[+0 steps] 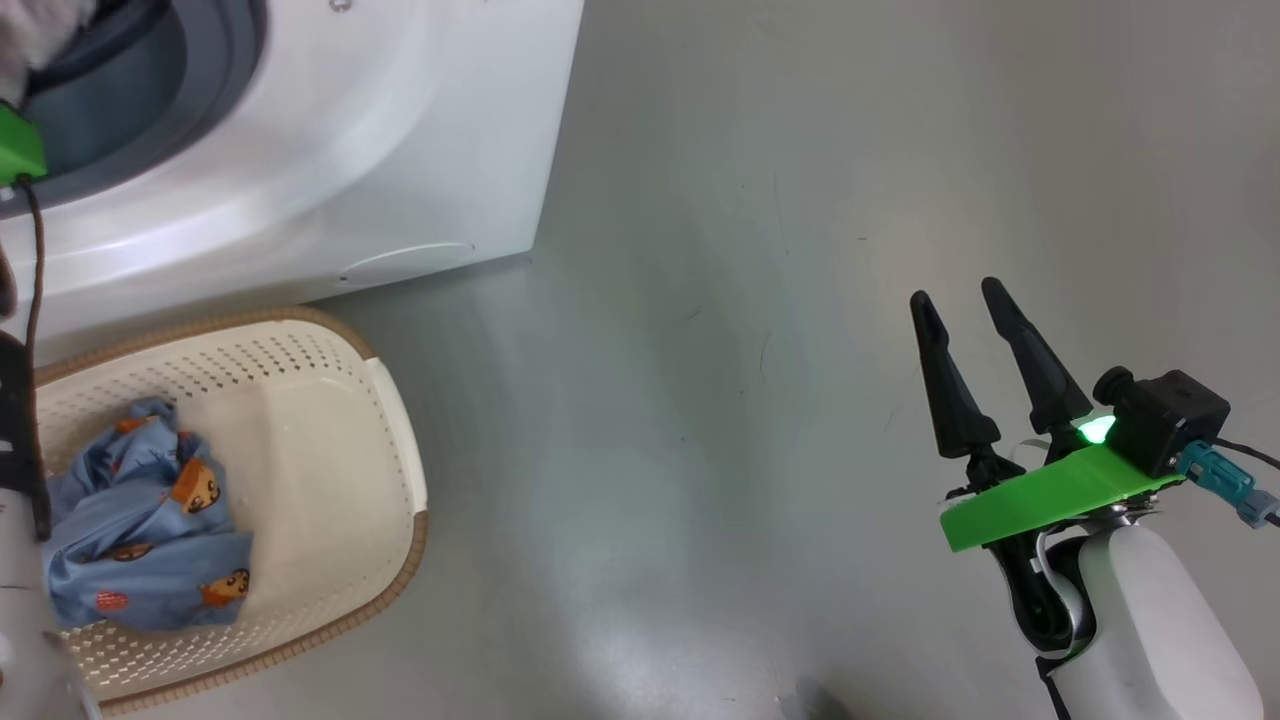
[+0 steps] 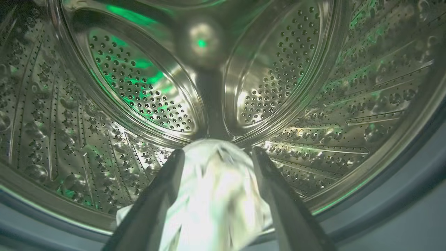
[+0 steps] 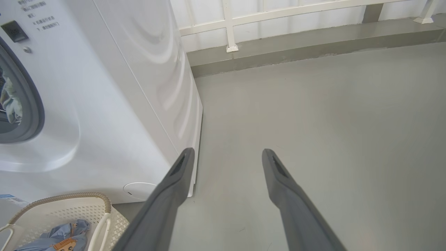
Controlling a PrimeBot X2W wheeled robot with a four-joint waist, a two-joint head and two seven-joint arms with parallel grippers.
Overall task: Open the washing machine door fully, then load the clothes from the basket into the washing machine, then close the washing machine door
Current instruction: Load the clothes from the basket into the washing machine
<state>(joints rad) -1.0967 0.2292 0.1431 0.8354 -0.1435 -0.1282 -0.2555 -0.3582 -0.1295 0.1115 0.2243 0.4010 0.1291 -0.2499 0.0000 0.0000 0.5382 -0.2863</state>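
Note:
My left gripper (image 2: 217, 151) reaches into the washing machine's (image 1: 380, 150) steel drum (image 2: 139, 87). Its fingers stand wide apart, open, with the white garment (image 2: 216, 195) bunched loosely between them over the drum's front lip. From the right wrist view, a pale cloth (image 3: 10, 101) shows in the machine's mouth. The light blue garment with orange prints (image 1: 140, 540) lies in the cream basket (image 1: 330, 400) on the floor in front of the machine. My right gripper (image 1: 965, 300) hovers open and empty over bare floor, far to the right. The washing machine door is out of view.
The grey-blue gasket (image 1: 215, 90) rings the opening. A round service cover (image 1: 410, 262) sits low on the machine's front. Grey floor (image 1: 750, 450) stretches to the right of the machine and basket. A white railing on a low kerb (image 3: 278, 38) runs behind.

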